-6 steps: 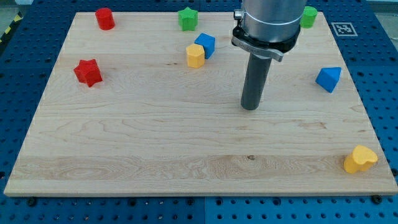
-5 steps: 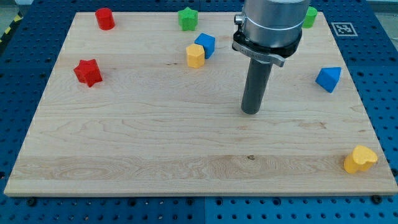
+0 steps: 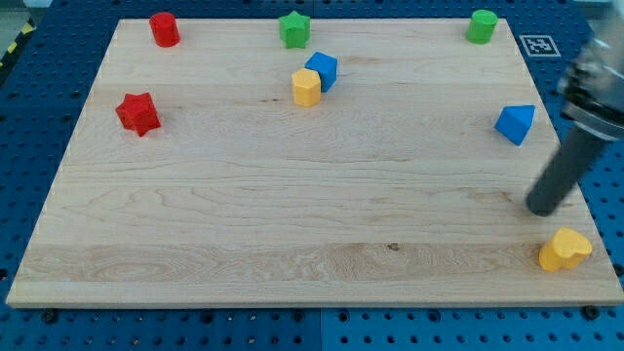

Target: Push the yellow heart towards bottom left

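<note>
The yellow heart [image 3: 565, 250] lies near the bottom right corner of the wooden board [image 3: 292, 195]. My tip [image 3: 542, 208] is moving over the board just above and slightly left of the heart, a short gap apart from it. The rod is motion-blurred. A blue block [image 3: 515, 124] lies above the tip near the right edge.
A yellow block [image 3: 306, 88] touches a blue cube [image 3: 322, 70] at the top middle. A green star [image 3: 294, 29] and a green cylinder [image 3: 481, 26] lie along the top edge. A red cylinder [image 3: 164, 29] and a red star [image 3: 137, 113] lie at the left.
My tip has swept fast from the board's middle to the right and down, and is now just above the yellow heart. No block has moved.
</note>
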Available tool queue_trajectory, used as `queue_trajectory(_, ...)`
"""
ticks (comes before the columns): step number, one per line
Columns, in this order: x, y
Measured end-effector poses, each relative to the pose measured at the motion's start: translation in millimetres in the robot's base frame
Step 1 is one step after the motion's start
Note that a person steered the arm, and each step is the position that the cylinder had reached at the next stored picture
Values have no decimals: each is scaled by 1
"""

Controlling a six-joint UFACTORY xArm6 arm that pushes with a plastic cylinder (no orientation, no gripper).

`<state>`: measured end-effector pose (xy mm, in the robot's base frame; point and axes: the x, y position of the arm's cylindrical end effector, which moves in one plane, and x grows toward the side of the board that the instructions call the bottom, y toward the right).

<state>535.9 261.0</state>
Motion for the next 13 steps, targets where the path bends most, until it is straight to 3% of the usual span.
queue_trajectory(1, 37, 55)
queue_trajectory(2, 39, 55)
queue_trajectory(6, 46, -43)
queue_trajectory(8, 75, -19)
queue_trajectory(10, 82, -35)
queue_trajectory(13, 82, -125)
